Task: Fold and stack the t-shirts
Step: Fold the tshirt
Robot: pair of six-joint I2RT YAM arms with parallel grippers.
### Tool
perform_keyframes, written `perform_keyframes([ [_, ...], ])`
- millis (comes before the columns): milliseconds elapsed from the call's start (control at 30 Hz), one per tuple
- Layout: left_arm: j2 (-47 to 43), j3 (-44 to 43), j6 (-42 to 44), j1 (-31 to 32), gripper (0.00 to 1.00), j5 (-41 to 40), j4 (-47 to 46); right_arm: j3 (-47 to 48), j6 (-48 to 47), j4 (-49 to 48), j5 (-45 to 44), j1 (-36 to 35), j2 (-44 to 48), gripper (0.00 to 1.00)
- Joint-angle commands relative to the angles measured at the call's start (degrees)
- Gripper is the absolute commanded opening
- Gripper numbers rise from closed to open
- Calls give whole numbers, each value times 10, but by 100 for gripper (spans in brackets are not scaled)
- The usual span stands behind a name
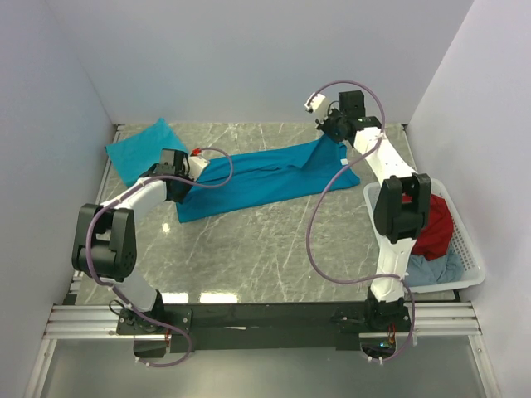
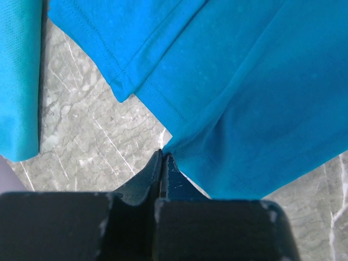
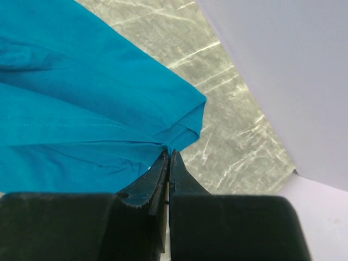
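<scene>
We see one t-shirt (image 1: 265, 178) lying stretched across the table (image 1: 274, 249) between the two arms. The left gripper (image 2: 162, 156) is clamped together on the cloth's edge at its left end. The right gripper (image 3: 168, 154) is pinched tight on a hem corner at its far right end. A second t-shirt (image 1: 137, 149) lies in the far left corner, near the left gripper but apart from it.

This was a robotics lab cell: plain white walls (image 1: 249, 58) boxed a marble-patterned tabletop (image 1: 249, 249), with two cabled arms (image 1: 104, 240) bolted to a metal rail (image 1: 75, 322) at bottom.
</scene>
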State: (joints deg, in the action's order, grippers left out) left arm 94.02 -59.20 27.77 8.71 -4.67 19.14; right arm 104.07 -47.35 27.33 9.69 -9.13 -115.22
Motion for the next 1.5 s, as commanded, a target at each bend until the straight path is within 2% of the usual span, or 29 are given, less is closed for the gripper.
perform_keyframes([
  [0, 3, -24, -6, -1, 1, -12, -23, 52, 11, 2, -5, -1, -21, 0],
  [100, 3, -26, -18, -1, 7, -21, -34, 69, 9, 8, -8, -8, -47, 0],
  [200, -4, -29, -36, -1, 20, -38, -47, 93, 7, 11, -13, -16, -72, 0],
  [267, -18, -31, -49, -1, 36, -44, -57, 115, 8, 15, -15, -19, -91, 0],
  [300, -27, -28, -53, -1, 51, -45, -64, 122, 9, 15, -16, -22, -98, 0],
  [467, -100, -12, -74, -1, 75, -57, -86, 153, 7, 6, -23, -34, -137, 0],
  [500, -113, -1, -82, 0, 89, -59, -95, 156, 5, 3, -27, -37, -142, 0],
  [600, -165, 24, -109, 0, 99, -76, -101, 162, -2, -9, -34, -45, -160, 0],
  [833, -318, 142, -120, 7, 99, -42, -115, 180, -12, -32, -48, -58, -195, 0],
  [967, -376, 197, -129, 19, 100, -37, -130, 199, -15, -36, -53, -64, -221, 0],
  [1200, -410, 254, -132, 44, 99, -39, -162, 207, -15, -49, -62, -75, -241, 0],
  [1467, -409, 271, -134, 57, 99, -42, -178, 207, -21, -59, -70, -83, -257, 0],
])
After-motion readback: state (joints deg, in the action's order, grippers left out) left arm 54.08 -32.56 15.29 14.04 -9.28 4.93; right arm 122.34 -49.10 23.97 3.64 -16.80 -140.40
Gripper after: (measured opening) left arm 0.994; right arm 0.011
